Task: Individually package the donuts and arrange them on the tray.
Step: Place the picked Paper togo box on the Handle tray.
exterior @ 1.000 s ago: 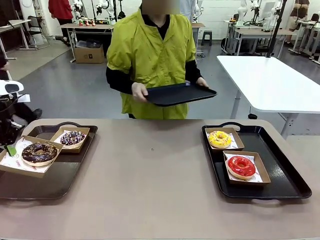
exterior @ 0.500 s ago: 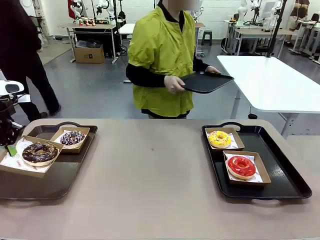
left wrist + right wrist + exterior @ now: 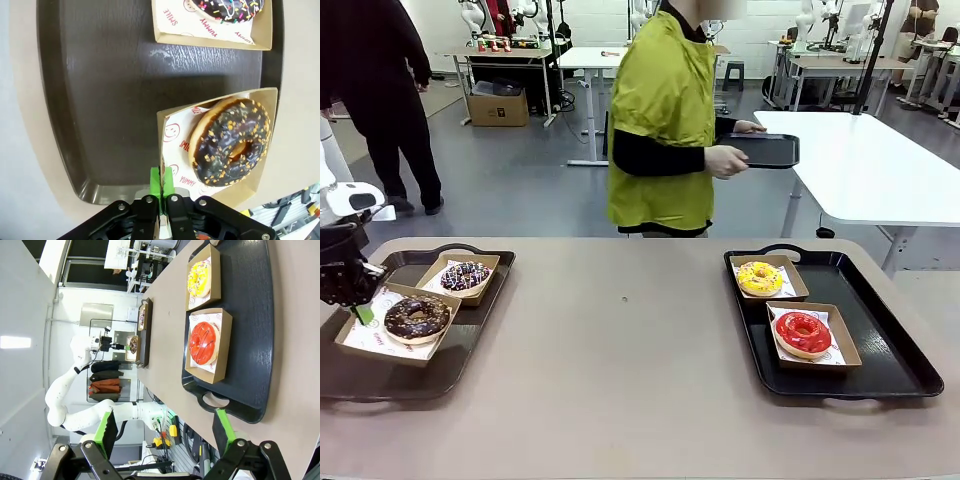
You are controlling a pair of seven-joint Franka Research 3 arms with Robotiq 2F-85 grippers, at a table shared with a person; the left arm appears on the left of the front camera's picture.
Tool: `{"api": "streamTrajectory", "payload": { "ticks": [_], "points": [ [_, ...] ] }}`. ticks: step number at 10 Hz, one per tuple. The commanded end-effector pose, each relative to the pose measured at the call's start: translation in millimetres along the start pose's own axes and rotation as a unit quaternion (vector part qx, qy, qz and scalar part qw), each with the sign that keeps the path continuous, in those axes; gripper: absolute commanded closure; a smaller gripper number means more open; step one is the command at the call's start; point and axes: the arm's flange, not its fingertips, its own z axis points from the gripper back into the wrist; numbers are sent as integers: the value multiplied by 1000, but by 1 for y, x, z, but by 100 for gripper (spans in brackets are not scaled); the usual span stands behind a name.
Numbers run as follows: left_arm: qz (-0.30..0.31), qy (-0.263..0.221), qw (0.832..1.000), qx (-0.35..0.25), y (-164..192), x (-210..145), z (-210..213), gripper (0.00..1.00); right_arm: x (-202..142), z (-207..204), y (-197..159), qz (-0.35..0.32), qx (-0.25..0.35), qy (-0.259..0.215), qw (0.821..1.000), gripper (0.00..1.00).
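Just above the left black tray [image 3: 470, 340] a chocolate donut [image 3: 417, 318] lies in a cardboard box [image 3: 360, 345]. My left gripper [image 3: 358, 308] is shut on that box's left rim. In the left wrist view the green pads [image 3: 161, 181] pinch the box's edge beside the donut [image 3: 231, 147]. A second chocolate donut [image 3: 466, 275] with coloured sprinkles sits boxed behind it [image 3: 231, 7]. The right tray [image 3: 880, 340] holds a boxed yellow donut [image 3: 760, 277] and a boxed red donut [image 3: 803, 332]. My right gripper [image 3: 165, 429] hangs open off to the side of this tray.
A person in a yellow-green top stands past the far edge, turned right, holding an empty black tray [image 3: 760, 150]. Another person in dark clothes walks at the back left. A white table [image 3: 870, 170] stands behind on the right. Bare tabletop [image 3: 620, 350] lies between the two trays.
My left gripper has carried the boxed chocolate donut right, further over the left tray. The person has turned and moved right with the empty tray. A person in dark clothes has walked in.
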Motion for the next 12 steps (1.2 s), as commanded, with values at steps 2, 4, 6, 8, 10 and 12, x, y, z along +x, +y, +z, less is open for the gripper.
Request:
{"api": "streamTrajectory", "payload": {
  "ticks": [2, 4, 6, 8, 10, 12],
  "points": [
    [-28, -15, 999, 21, -8, -5, -14, 99, 0, 0, 4, 0, 4, -3, 1000, 0],
    [-33, -3, 999, 26, -13, -3, -22, 99, 0, 0, 4, 0, 4, -3, 1000, 0],
    [-30, -1, 999, 33, -15, -1, -30, 99, 0, 0, 4, 0, 4, -3, 1000, 0],
    [-28, 2, 999, 36, -13, 0, -35, 47, 0, 0, 4, 0, 4, -3, 1000, 0],
    [-29, 1, 999, 35, -13, -2, -34, 0, 0, 0, 4, 0, 4, -3, 1000, 0],
    [-27, 1, 999, 33, -11, -2, -29, 0, 0, 0, 4, 0, 4, -3, 1000, 0]
  ]
}}
